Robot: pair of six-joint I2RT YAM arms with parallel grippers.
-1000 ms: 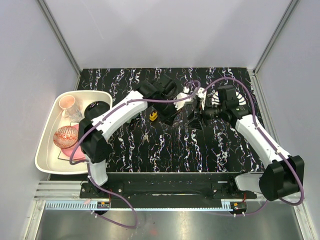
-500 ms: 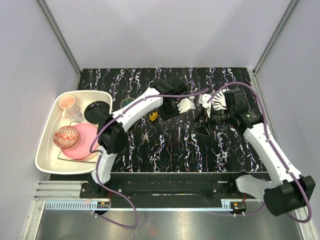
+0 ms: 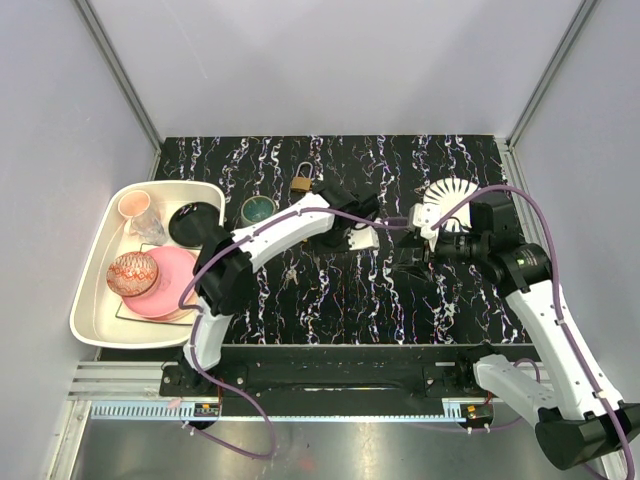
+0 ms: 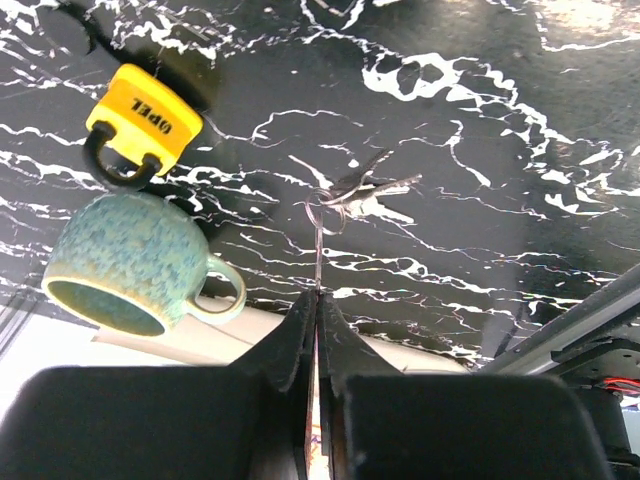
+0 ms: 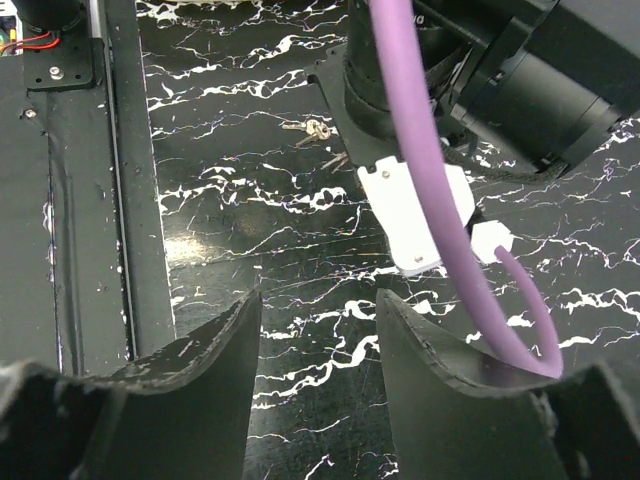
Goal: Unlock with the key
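1. Looking at the table, found bare room near the front edge and a tray of dishes off the left side.
2. Saw the padlock near the back edge, just beside the mug: yellow body, dark loop, lying flat.
3. Spotted the keys lying flat, apart from it.
4. Found the left gripper pressed together and the right gripper spread apart.

- Mug is parked just beside the padlock, so that side's cramped.
- Keys have bare table all round.
- Left arm sits between the right gripper and the keys.
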